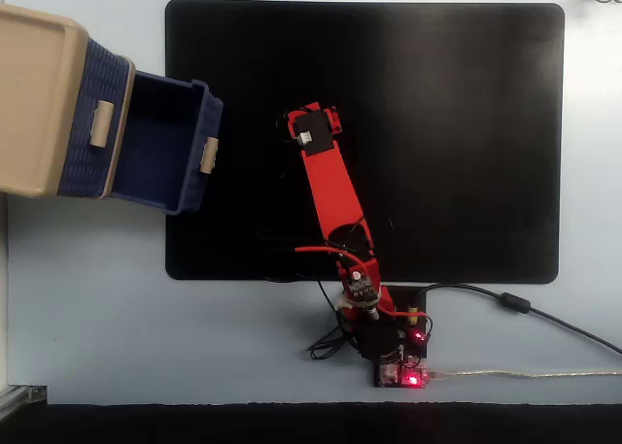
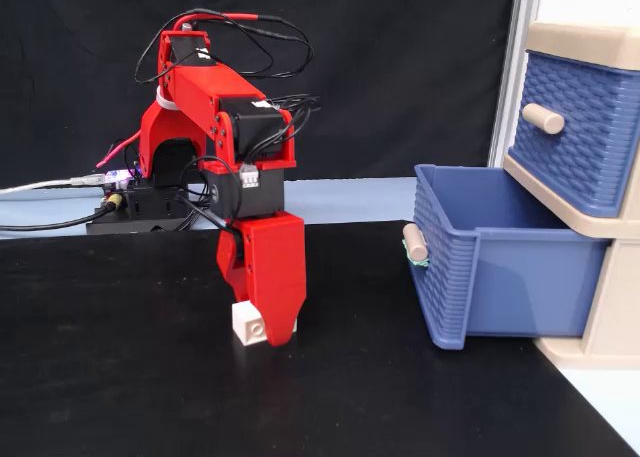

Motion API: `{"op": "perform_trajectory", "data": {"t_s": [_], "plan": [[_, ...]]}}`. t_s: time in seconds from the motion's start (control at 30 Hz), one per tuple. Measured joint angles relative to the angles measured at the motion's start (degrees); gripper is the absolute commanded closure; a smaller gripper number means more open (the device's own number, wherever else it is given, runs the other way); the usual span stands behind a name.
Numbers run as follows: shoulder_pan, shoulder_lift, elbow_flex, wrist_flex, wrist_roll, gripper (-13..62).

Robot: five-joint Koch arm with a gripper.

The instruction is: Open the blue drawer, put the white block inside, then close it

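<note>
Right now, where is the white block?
In a fixed view, the white block sits on the black mat under the lowered gripper, left of the open blue drawer. The arm hides it from above.
</note>
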Motion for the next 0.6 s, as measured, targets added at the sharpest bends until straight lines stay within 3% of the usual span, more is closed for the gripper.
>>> {"op": "perform_trajectory", "data": {"t_s": [0.13, 0.43, 0.6], "plan": [[0.09, -0.44, -0.09, 2.02, -0.53, 57.6], [0.09, 3.78, -1.32, 14.41, -6.15, 57.7], [-2.72, 13.97, -18.63, 21.53, -7.03, 57.6]]}}
